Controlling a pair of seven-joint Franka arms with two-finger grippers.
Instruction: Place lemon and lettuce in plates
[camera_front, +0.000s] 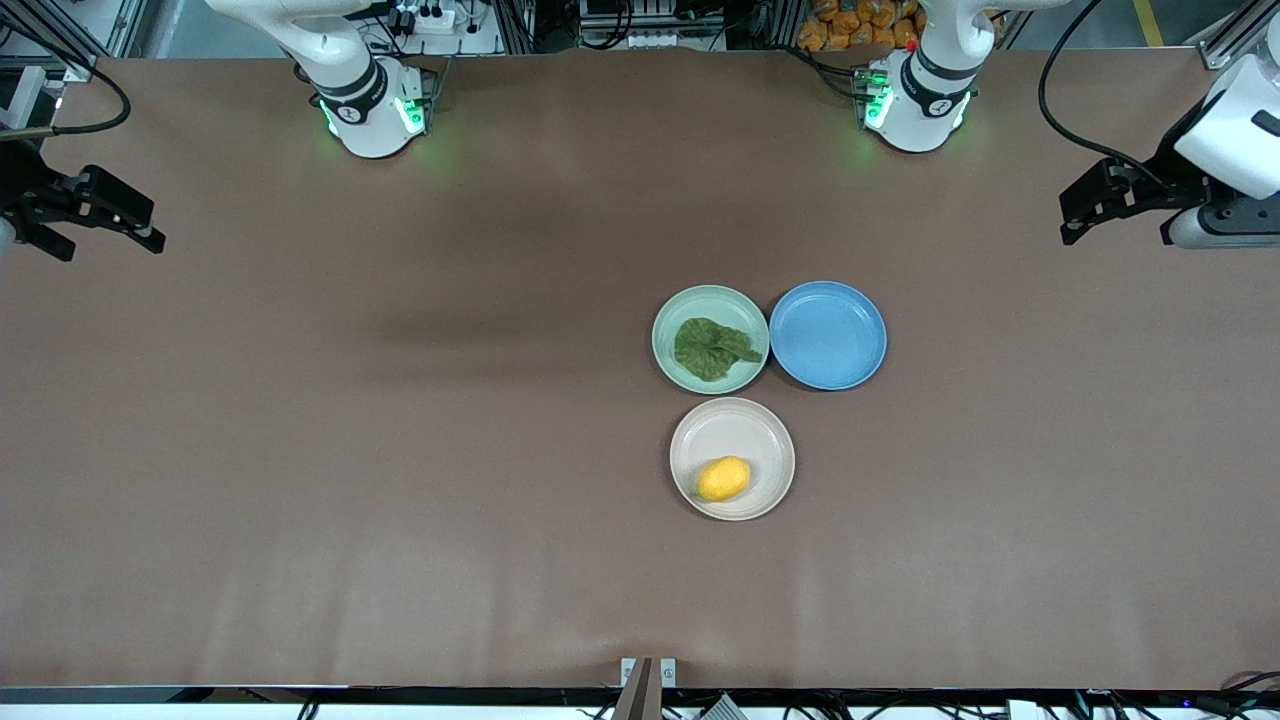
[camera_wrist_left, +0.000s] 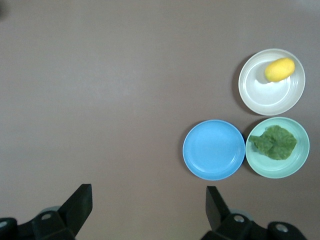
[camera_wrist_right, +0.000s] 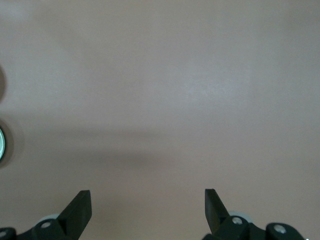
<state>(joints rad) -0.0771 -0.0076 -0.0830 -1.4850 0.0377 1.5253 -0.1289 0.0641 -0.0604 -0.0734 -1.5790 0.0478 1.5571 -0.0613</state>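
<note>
The yellow lemon (camera_front: 723, 478) lies in the beige plate (camera_front: 760, 425), which is nearer to the front camera than the mint plate (camera_front: 710, 300). The dark green lettuce (camera_front: 712, 347) lies flat in the mint plate. In the left wrist view the lemon (camera_wrist_left: 279, 69) is in the beige plate (camera_wrist_left: 270, 95) and the lettuce (camera_wrist_left: 274, 142) in the mint plate (camera_wrist_left: 277, 167). My left gripper (camera_front: 1070, 222) (camera_wrist_left: 148, 192) is open and empty, up over the left arm's end of the table. My right gripper (camera_front: 150, 228) (camera_wrist_right: 147, 195) is open and empty over the right arm's end.
A blue plate (camera_front: 828, 335) (camera_wrist_left: 214, 150) with nothing in it sits beside the mint plate, toward the left arm's end. A sliver of the mint plate (camera_wrist_right: 1, 145) shows at the edge of the right wrist view. Brown tabletop (camera_front: 400, 450) lies all around the plates.
</note>
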